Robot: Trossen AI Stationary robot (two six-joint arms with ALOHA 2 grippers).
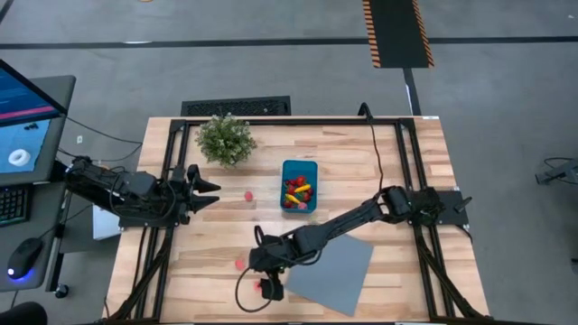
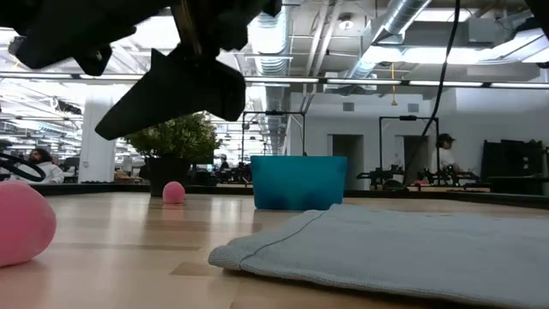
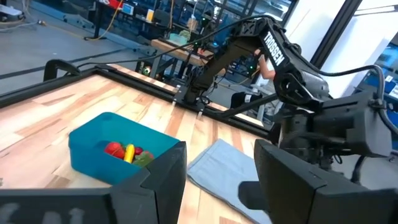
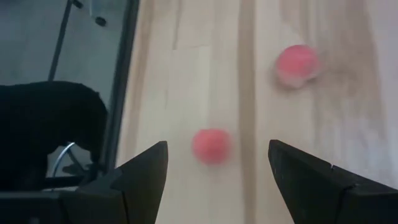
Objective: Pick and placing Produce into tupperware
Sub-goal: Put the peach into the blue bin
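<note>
The teal tupperware [image 1: 299, 170] stands mid-table with red and yellow produce [image 1: 296, 190] inside; it also shows in the left wrist view [image 3: 93, 140]. Loose on the wood lie a pink piece [image 1: 249, 194], another pink piece [image 1: 240, 264] and a red piece [image 1: 259, 283]. My right gripper [image 1: 270, 289] hangs open over the near-left part of the table, its fingers on either side of the red piece [image 4: 211, 146] without touching it; a pink piece [image 4: 297, 65] lies beyond. My left gripper [image 1: 213, 191] waits open at the table's left, raised.
A flat grey sheet [image 1: 332, 271] lies on the near right of the table, just right of my right gripper. A bushy potted plant [image 1: 225, 138] stands at the far left. Black frame rails [image 1: 165, 226] run along the table's sides. A cable loops by the near edge [image 1: 242, 293].
</note>
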